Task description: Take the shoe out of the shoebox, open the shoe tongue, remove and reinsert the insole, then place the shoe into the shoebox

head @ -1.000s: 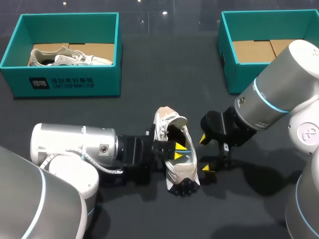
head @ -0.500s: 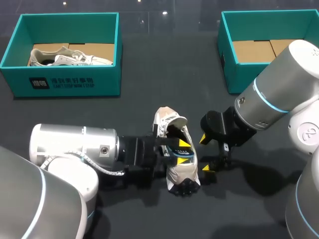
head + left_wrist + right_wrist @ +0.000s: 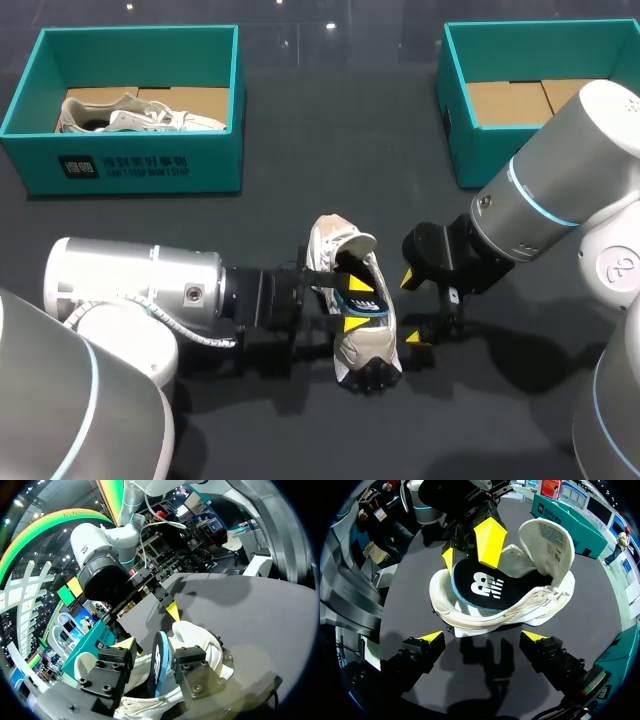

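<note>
- Pulling back toward its own side, the left arm has drawn the left gripper (image 3: 358,302) a little away from the shoe's far wall over the last second. The insole (image 3: 485,587) has stayed in the shoe, and its blue edge now shows above the shoe's opening.
- The left gripper's two yellow-tipped fingers have let go of the insole and stand open on both sides of its heel end. In the left wrist view the insole stands on edge between them.
- The shoe (image 3: 365,355) sits upright on its sole on the dark table (image 3: 300,130), between the two arms. Its tongue (image 3: 340,240) is folded back and open.
- From the right wrist view, the insole's front part is still tucked inside the shoe, so I judge the reinsertion to be under way but not finished.
- The right gripper (image 3: 410,308) hangs just beside the shoe's sole with its fingers spread wide and nothing between them. It has not shifted.
- Nothing pins the shoe down, so it may shift if the insole is pushed further in.
- The right shoebox (image 3: 455,130) holds no shoe, while the left shoebox (image 3: 130,165) holds a second shoe (image 3: 110,115). Both stand well apart from the work.
</note>
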Action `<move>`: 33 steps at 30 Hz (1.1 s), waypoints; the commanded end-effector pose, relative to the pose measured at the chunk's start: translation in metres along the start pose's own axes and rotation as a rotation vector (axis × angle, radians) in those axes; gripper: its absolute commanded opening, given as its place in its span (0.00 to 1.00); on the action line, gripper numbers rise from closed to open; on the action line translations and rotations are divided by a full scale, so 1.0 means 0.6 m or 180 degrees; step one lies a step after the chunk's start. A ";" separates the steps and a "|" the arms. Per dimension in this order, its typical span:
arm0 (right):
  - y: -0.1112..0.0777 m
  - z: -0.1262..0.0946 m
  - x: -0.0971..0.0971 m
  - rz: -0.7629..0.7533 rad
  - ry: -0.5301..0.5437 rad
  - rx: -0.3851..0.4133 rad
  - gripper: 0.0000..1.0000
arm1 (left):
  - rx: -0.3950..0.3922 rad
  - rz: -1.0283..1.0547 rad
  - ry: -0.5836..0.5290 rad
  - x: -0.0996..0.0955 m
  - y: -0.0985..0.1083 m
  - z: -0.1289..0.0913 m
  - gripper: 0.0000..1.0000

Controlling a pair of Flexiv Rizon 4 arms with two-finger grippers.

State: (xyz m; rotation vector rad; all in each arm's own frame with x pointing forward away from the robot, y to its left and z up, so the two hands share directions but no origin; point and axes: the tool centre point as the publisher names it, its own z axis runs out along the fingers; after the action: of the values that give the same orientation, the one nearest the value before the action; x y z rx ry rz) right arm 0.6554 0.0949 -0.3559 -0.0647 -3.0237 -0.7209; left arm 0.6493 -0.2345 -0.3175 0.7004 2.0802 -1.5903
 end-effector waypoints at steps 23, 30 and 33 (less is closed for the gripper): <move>-0.078 -0.107 -0.004 0.0031 0.0038 0.0351 1.00 | -0.0302 -0.0011 0.0893 0.019 -0.010 -0.085 0.40; -0.101 -0.115 -0.009 -0.0041 0.0083 0.0302 1.00 | -0.0246 -0.0007 0.1315 0.011 -0.012 -0.138 0.38; -0.101 -0.115 -0.009 -0.0041 0.0083 0.0302 1.00 | -0.0243 0.0001 0.1451 0.005 -0.015 -0.159 0.39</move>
State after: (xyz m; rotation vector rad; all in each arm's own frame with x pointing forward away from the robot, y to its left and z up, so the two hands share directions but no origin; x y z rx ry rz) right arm 0.6633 0.0111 -0.3228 -0.0327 -3.0251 -0.5703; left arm 0.6336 -0.1697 -0.3073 1.0028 2.3622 -1.4564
